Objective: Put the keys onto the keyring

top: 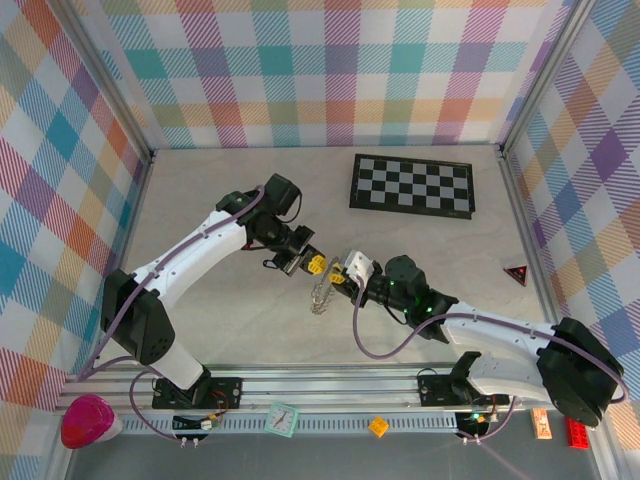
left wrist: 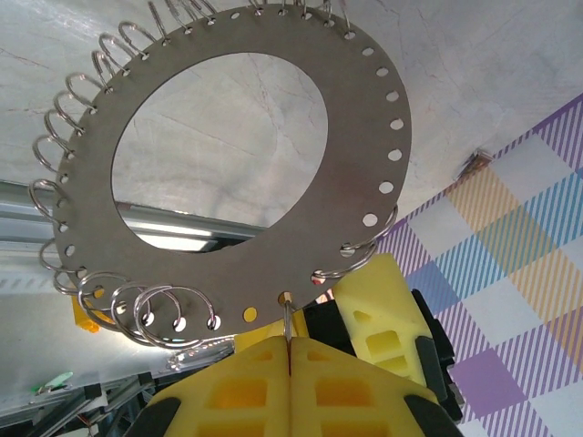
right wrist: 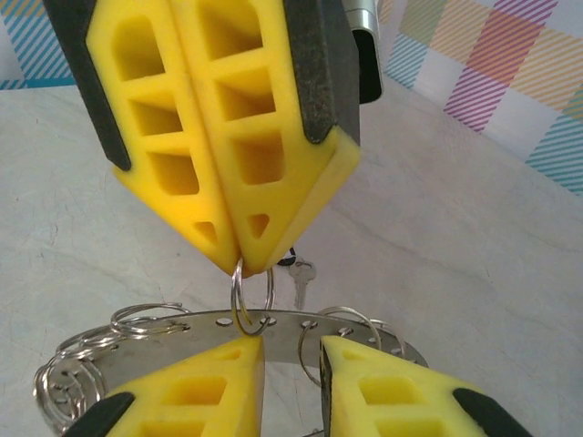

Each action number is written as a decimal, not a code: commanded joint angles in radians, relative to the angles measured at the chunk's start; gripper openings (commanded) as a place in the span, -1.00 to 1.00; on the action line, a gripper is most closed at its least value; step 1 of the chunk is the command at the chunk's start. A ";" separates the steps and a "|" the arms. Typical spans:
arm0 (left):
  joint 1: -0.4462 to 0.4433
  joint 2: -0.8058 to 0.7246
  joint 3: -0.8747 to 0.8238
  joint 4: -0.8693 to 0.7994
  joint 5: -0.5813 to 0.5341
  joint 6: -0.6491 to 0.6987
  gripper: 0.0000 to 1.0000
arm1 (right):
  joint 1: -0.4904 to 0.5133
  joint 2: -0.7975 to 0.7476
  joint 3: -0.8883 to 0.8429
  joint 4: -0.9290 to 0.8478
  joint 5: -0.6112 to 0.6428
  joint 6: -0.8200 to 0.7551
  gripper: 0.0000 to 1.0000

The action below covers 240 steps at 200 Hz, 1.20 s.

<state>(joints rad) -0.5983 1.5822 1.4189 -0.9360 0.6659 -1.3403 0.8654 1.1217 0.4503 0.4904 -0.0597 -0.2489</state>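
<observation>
So the keyring (left wrist: 364, 118) isn't a plain loop at all. It's a flat grey metal plate cut as a wide ring, with a big round hole in the middle and a row of little punched holes all round the rim. Small wire split loops (left wrist: 173, 314) are threaded through lots of those holes, bunched thickest down its left side in the left wrist view. It hangs in the air off the near-left corner of the checkerboard mat (top: 412, 184), well apart from it.

The left gripper (top: 312, 265), on the side of the ring away from the checkerboard, is clamped fully closed on one of those wire loops, and the plate dangles under its yellow tips. A tiny silver key (right wrist: 301, 280) shows just behind those tips; can't tell if it's lying flat or hanging.

The right gripper (right wrist: 291, 350), on the checkerboard side, has its pads part-way apart with the plate's rim running across the gap. Can't tell if either pad touches metal.

The table (top: 230, 330) is pale beige with faint marbling. Pastel plaid walls (top: 320, 70) close it in on three sides. A small red triangle (top: 517, 274) lies near-right of the checkerboard, by the wall.
</observation>
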 commanded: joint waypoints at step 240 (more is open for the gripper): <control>0.032 -0.180 -0.063 0.387 -0.508 0.847 0.24 | 0.003 -0.067 0.109 -0.297 -0.089 0.009 -1.00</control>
<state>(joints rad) -0.5751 1.5040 1.4410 -0.7593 0.3386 -0.8989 0.8654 1.0859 0.5087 0.2955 -0.1173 -0.2264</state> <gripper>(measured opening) 0.626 0.046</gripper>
